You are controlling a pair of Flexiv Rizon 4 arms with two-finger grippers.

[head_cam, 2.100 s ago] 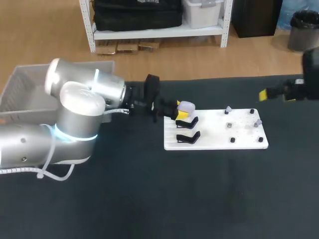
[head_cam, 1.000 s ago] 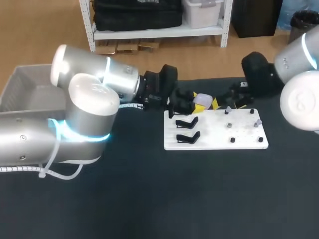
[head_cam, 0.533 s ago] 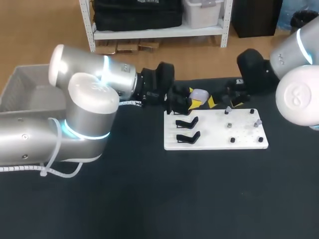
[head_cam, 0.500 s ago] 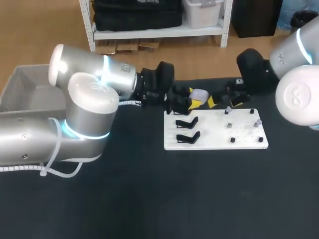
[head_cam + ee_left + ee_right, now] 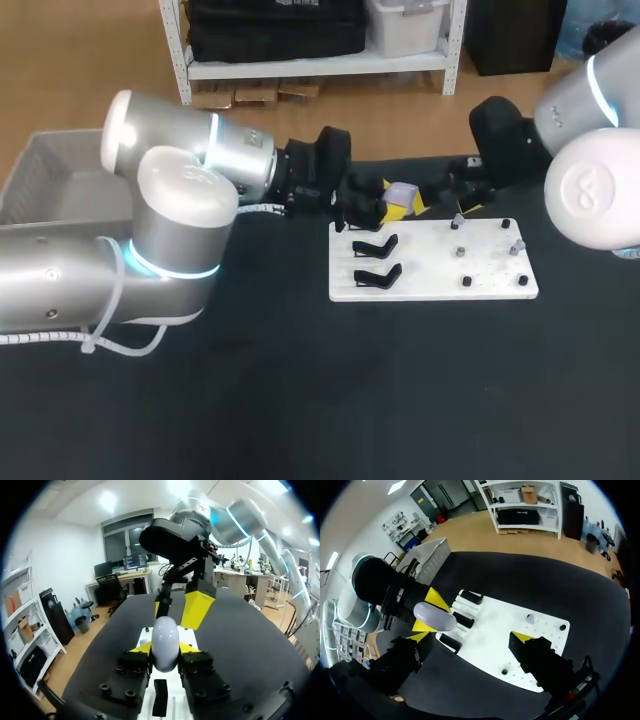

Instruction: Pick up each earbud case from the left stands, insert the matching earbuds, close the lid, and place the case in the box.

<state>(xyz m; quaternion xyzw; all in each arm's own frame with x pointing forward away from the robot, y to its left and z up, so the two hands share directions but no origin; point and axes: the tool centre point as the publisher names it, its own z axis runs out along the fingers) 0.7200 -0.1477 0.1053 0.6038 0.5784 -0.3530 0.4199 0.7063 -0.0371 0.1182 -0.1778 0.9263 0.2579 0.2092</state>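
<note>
**Left claw grips the case, right claw spread wide**

The left gripper (image 5: 165, 650) is clamped on the lavender earbud case (image 5: 165, 637), held up over the far left corner of the white board (image 5: 490, 278), just beyond two of the black stands (image 5: 375, 246). The right gripper (image 5: 469, 637) hangs just right of the case, its fingers apart and holding nothing.

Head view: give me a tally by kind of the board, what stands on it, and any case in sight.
case: 1
stands: 3
pegs: 6
board: 1
Total: 11
</note>
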